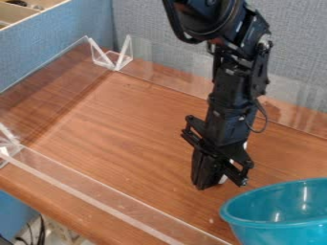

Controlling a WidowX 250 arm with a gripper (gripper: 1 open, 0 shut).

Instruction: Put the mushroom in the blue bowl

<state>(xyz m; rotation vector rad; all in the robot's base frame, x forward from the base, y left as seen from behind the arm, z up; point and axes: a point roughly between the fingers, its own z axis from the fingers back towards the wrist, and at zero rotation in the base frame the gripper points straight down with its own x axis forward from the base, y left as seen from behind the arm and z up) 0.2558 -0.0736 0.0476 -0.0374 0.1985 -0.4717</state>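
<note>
Pointing almost straight down, the black gripper (208, 182) stands with its fingertips at or just above the wooden surface (115, 124), a little left of the blue bowl (284, 218). Its jaws are closed; whether anything is pinched between them cannot be told, since the tips are dark and small in this view. The mushroom cannot be made out with any certainty: nothing cream or orange shows on the wood or in the visible part of the bowl. The bowl sits in the lower right corner, cut off by the picture's edge, its glossy turquoise rim near the gripper but not touching it, and the part of its inside that shows looks bare. The black arm (232, 86) rises from the gripper up toward the top of the picture, leaning slightly to the right. A clear plastic barrier (76, 191) runs along the near edge of the surface, and another stands along the back in front of a blue-grey wall (166, 48). A cardboard box (38, 33) sits at the upper left.
</note>
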